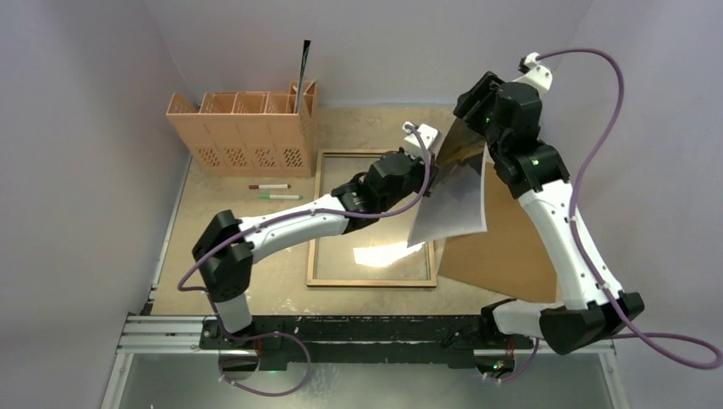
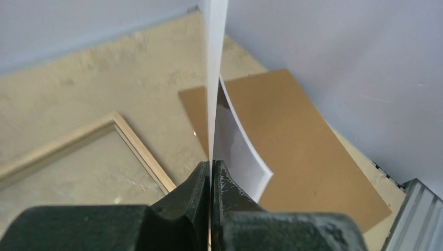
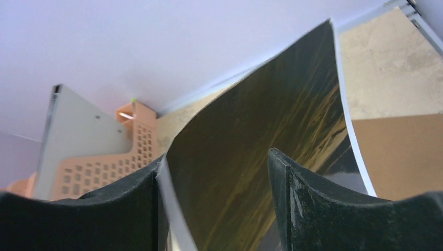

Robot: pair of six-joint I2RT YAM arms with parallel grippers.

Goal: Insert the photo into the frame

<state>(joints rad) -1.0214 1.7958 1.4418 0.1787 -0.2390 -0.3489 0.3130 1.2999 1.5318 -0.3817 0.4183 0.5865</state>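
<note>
Left end effector [image 2: 210, 172] is pinched tight on an edge of the photo [image 2: 237, 151], which stands upright in the air. Right end effector [image 3: 214, 157] gapes wide around the curved sheet, which lies along one finger. Below the left end effector, the frame [image 2: 141, 149] lies flat on the surface [image 2: 130, 68] to one side and the brown backing board [image 2: 298, 157] to the other.
</note>
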